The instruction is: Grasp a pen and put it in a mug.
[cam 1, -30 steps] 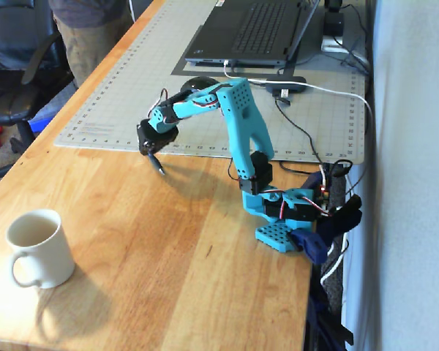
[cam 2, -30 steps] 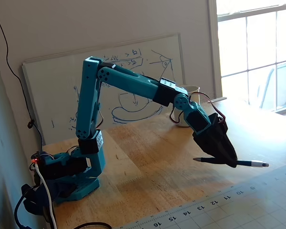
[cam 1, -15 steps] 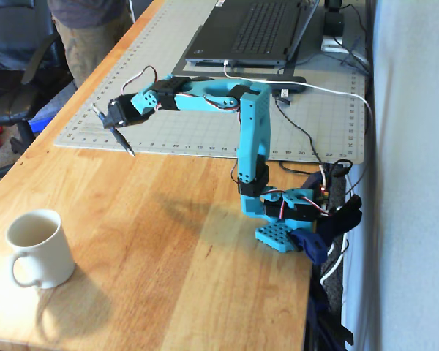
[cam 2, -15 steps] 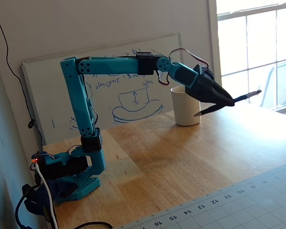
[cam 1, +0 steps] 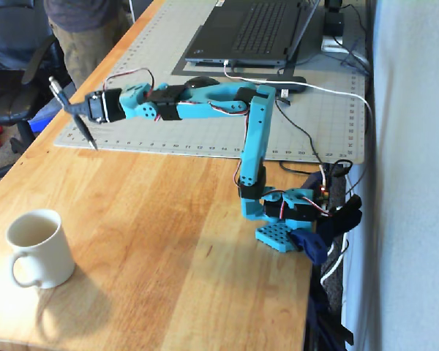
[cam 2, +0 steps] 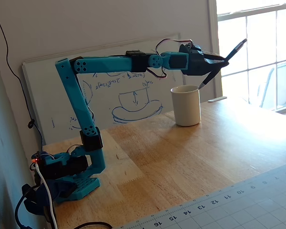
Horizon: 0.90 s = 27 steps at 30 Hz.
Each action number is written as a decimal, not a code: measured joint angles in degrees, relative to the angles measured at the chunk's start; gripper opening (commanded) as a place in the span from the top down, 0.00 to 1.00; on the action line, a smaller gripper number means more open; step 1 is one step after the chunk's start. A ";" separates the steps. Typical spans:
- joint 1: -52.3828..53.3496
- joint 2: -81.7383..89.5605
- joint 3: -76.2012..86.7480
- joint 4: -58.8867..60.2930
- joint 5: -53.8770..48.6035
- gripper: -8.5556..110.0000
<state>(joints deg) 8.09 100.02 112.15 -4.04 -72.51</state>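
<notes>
The thin dark pen [cam 1: 72, 111] [cam 2: 222, 62] is held in the air, tilted steeply, with the black gripper [cam 1: 79, 108] [cam 2: 220, 60] shut on its middle. The teal arm [cam 1: 205, 99] [cam 2: 114, 63] stretches out nearly level above the table. In a fixed view the gripper hangs over the table's left edge, far behind the cream-white mug [cam 1: 36, 248]. The mug stands upright near the front left corner, handle toward the front. In a fixed view from the arm's base side the pen's lower tip shows just above and right of the mug [cam 2: 186, 105] rim.
A grey cutting mat [cam 1: 205, 110] with a ruled edge covers the back of the wooden table, with a dark laptop [cam 1: 252, 33] and cables on it. A person [cam 1: 84, 36] stands at the table's left edge. A whiteboard [cam 2: 119, 95] leans on the wall behind the mug.
The arm has lifted the pen from near the mat's edge and stretched out level. The held pen has turned from lying flat to steeply tilted and has moved toward the mug's side.
</notes>
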 measured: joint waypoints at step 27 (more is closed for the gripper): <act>-15.91 21.97 16.52 -2.20 50.71 0.90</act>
<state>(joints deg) -7.82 121.99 128.67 -6.24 -21.80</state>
